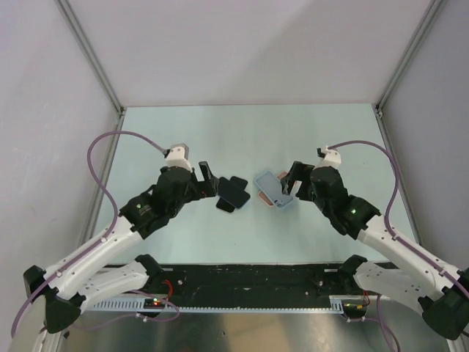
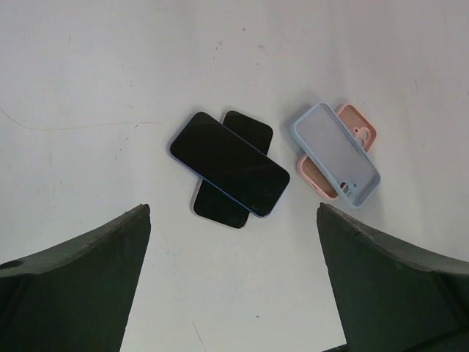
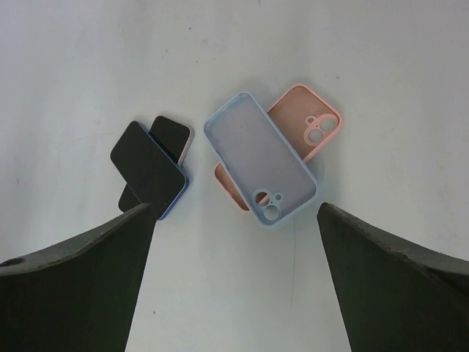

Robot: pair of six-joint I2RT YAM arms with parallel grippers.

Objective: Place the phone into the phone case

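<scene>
Centre of the table (image 1: 220, 132), at 9 o'clock from the cases: phone (image 2: 231, 163) lies screen-up, crosswise on a second phone (image 2: 250, 129). Thin, rigid, glossy, so likely slippery; I would pinch it across its long edges. Pink phone case (image 3: 308, 121) sits at 3 o'clock, pinned under a light-blue case (image 3: 258, 163), which I judge must come off first. My left gripper (image 1: 210, 180) and right gripper (image 1: 290, 183) both gape wide, empty.

A light blue phone case (image 3: 260, 158) lies open side up on the pale table (image 1: 220, 139), a two-hole camera cut-out at one end, and well to its left lies a black-screened second phone (image 2: 249, 128) with a pale rim, only its two ends showing.
</scene>
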